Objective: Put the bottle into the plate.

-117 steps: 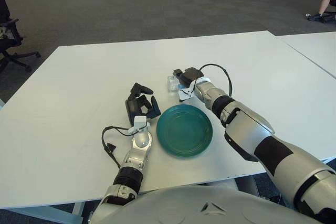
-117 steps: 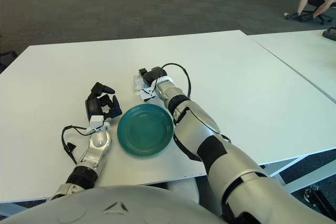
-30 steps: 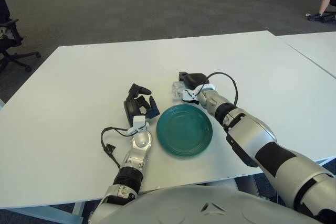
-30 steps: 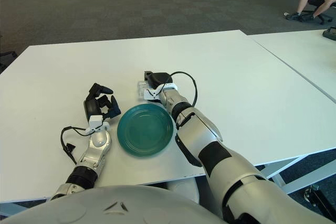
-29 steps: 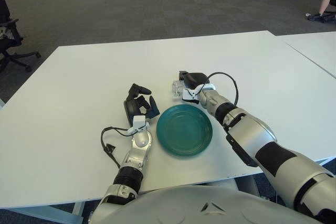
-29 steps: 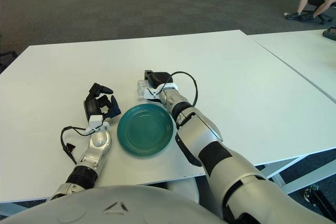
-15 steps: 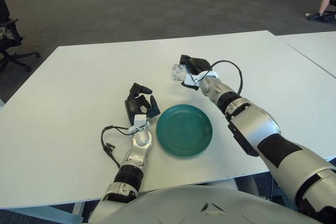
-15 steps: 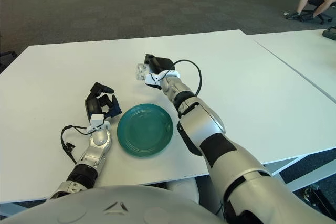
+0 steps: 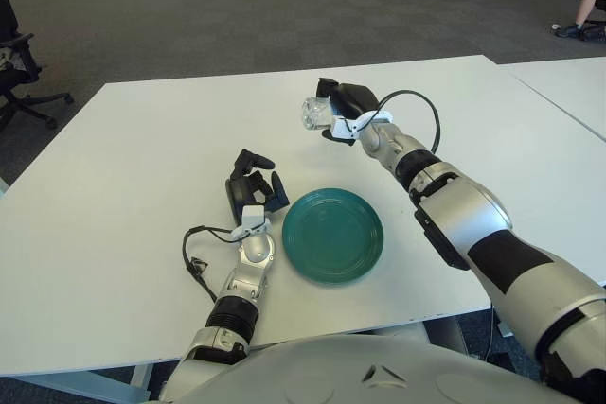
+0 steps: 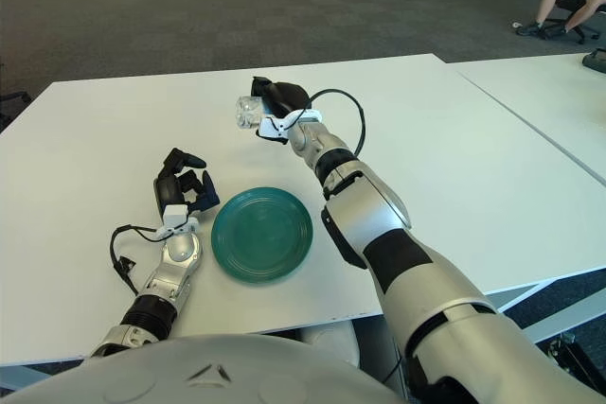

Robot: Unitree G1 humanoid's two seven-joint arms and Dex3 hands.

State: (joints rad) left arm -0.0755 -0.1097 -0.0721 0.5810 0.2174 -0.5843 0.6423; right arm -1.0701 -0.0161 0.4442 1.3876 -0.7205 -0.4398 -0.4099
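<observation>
My right hand [image 9: 339, 109] is shut on a small clear bottle [image 9: 315, 114] and holds it in the air above the table, behind the plate. The bottle also shows in the right eye view [image 10: 249, 112], lying on its side in the fingers. The teal round plate [image 9: 332, 234] sits on the white table near the front edge, with nothing in it. My left hand [image 9: 252, 191] rests on the table just left of the plate, with its dark fingers relaxed and holding nothing.
The white table [image 9: 142, 158] stretches wide on all sides. A black cable [image 9: 196, 262] loops beside my left forearm. A second white table [image 9: 568, 82] stands at the right. Boxes and chairs stand on the far carpet floor.
My right hand has closed on the bottle, lifted it off the table, and carried it up and away from the plate. The left hand has not moved.
</observation>
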